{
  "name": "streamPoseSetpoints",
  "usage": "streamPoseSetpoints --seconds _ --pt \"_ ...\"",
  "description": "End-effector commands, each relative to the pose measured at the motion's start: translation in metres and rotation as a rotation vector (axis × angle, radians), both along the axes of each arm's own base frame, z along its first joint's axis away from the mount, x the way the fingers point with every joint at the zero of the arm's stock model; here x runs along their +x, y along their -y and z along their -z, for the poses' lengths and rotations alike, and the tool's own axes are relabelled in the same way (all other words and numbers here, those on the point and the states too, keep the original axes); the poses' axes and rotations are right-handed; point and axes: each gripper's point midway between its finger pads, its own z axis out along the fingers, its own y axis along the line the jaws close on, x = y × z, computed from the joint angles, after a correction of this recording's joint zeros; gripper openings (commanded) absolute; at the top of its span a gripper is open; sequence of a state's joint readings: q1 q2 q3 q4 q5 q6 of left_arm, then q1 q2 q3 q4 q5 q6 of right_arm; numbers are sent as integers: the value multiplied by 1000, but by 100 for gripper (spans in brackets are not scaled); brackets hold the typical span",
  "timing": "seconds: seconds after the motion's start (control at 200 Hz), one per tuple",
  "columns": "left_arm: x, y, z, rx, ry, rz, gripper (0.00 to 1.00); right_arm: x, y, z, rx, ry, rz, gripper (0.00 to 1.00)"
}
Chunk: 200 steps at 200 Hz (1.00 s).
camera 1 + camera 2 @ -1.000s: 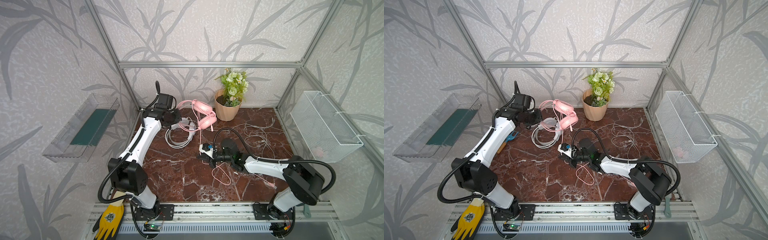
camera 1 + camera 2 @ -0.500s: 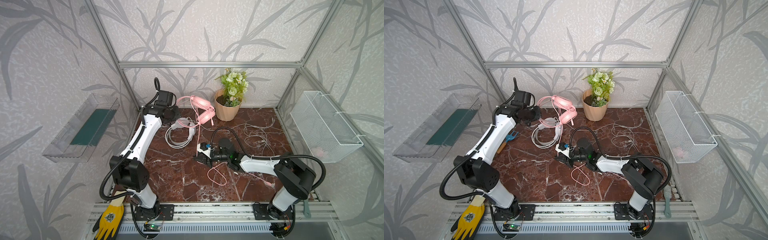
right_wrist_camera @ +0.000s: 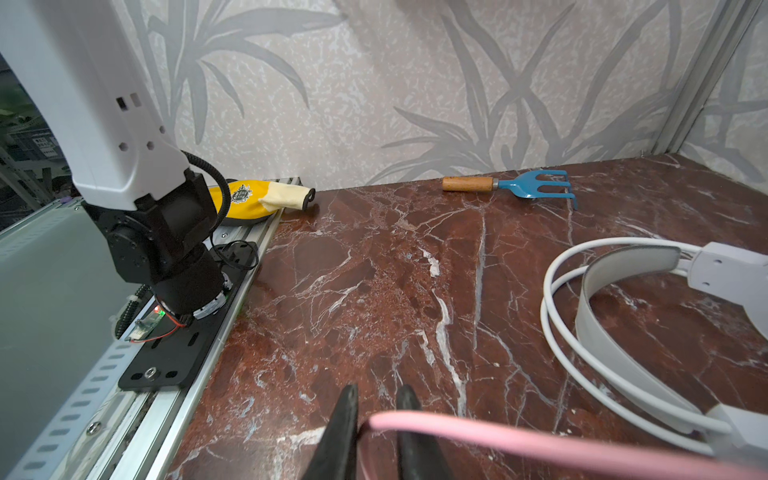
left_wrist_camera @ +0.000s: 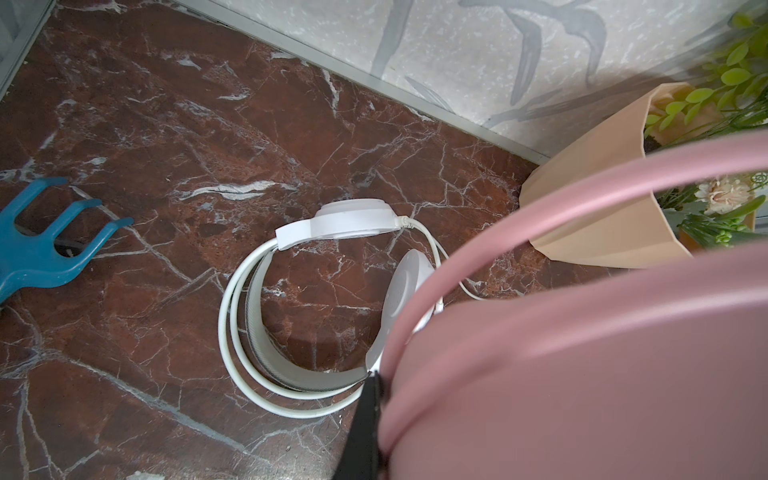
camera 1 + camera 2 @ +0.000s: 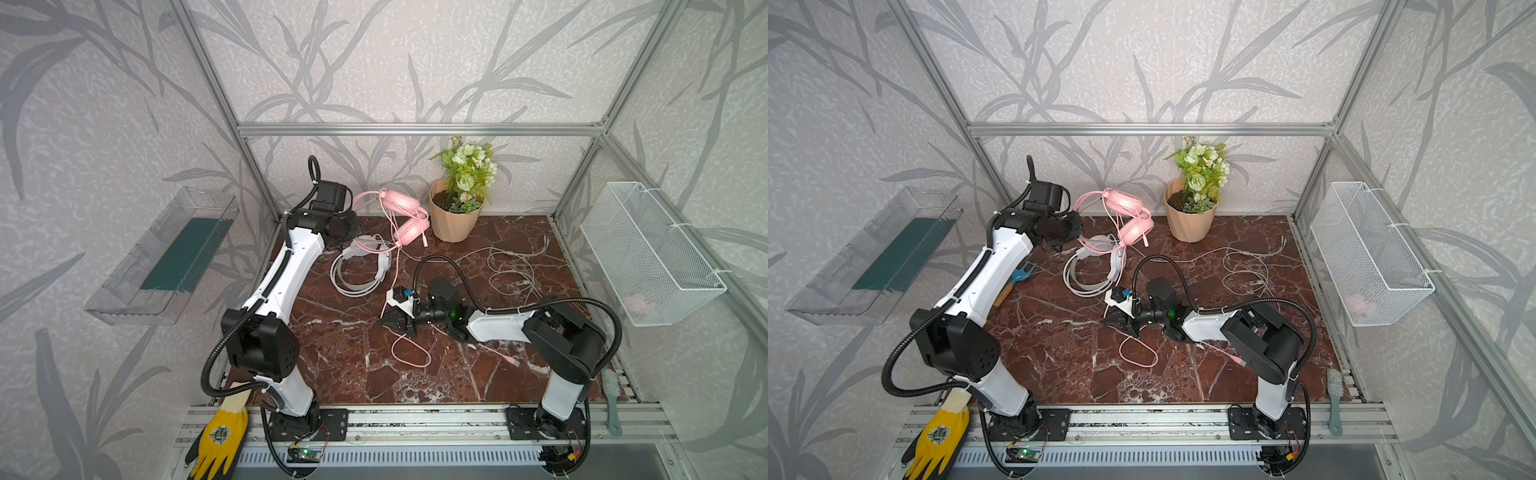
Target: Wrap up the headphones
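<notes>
Left wrist view is filled at the lower right by the blurred pink headphones [image 4: 582, 374], which are cut off at the frame edge. Only one of the left fingers [image 4: 365, 419] shows, closed against the pink headband. The right fingers [image 3: 343, 432], their bases out of frame, stand narrowly apart with the pink cable [image 3: 498, 440] lying between them. In both top views the pink set hangs above the surface [image 5: 340, 357] near the back wall, and its cable drops to a loop beside the right arm. The white headphones [image 5: 361, 270] lie flat just in front, and their white cable [image 5: 511, 270] sprawls loose.
</notes>
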<state>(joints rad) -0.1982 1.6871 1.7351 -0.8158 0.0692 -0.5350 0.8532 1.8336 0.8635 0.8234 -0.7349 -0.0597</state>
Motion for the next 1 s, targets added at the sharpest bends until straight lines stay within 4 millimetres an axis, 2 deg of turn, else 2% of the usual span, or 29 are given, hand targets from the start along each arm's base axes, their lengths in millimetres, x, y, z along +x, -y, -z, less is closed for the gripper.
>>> streamPoseSetpoints --seconds 0.0,0.215,0.305,0.58,0.675,0.765,0.995 --pt "13 3 -37 -49 113 -29 0 -1 -11 -26 104 25 -28 25" --pt "13 4 -38 -55 116 -24 0 1 -16 -22 101 27 -23 26" --pt "12 6 -38 -60 114 -20 0 3 -20 -20 99 29 -10 34" --pt "9 5 -42 -51 120 -22 0 12 -33 -15 86 53 34 36" --pt "9 5 -46 -55 129 -20 0 13 -36 -9 69 57 39 32" --pt "9 6 -49 -55 135 -18 0 12 -38 -10 80 58 38 25" --pt "13 2 -44 -33 130 -30 0 5 -34 -9 68 66 22 16"
